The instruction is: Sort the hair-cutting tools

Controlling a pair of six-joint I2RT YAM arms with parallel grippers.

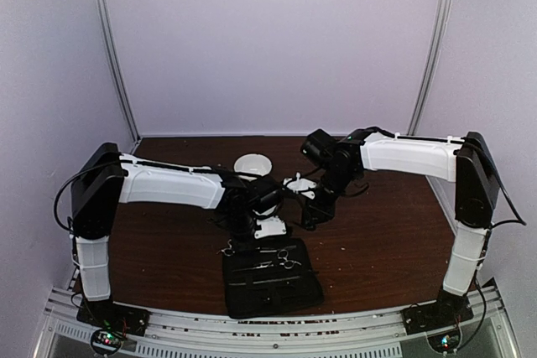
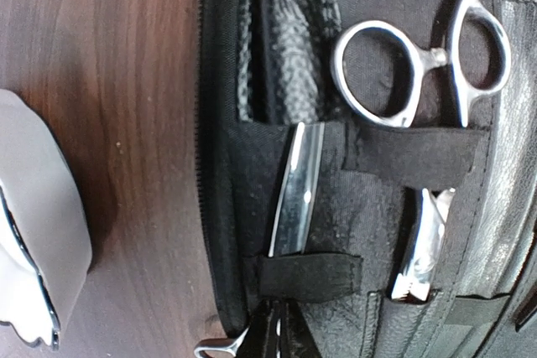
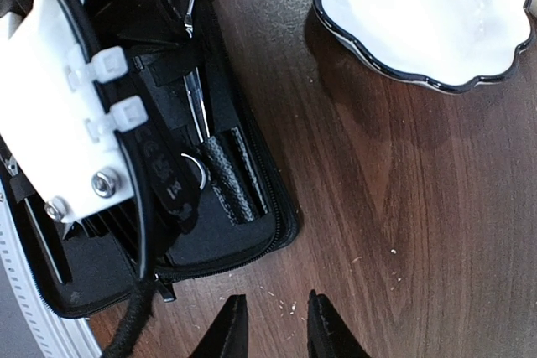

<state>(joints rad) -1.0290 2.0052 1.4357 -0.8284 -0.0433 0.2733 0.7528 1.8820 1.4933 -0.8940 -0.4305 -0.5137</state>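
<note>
Right pincer is hanging released, its two dark fingertips parted over bare worktop just beside the open black case, nothing between them. Left pincer is hovering over the case's far edge, and it is clenched: from above its own arm is burying it, but its wrist camera is catching its dark fingertips together. Left arm's white housing is blocking much of the case in the right wrist view. Inside the case, one pair of scissors is lying under a black elastic strap, silver, ring handles and a curved finger rest showing, blades mostly covered. Next to it a second pair's slim silver blade is peeking out from under a strap, its ring handles out past the strap. Beside that a black textured piece is sitting, possibly one of the stick tools. A white scalloped bowl is standing near the case, not touching it.
</note>
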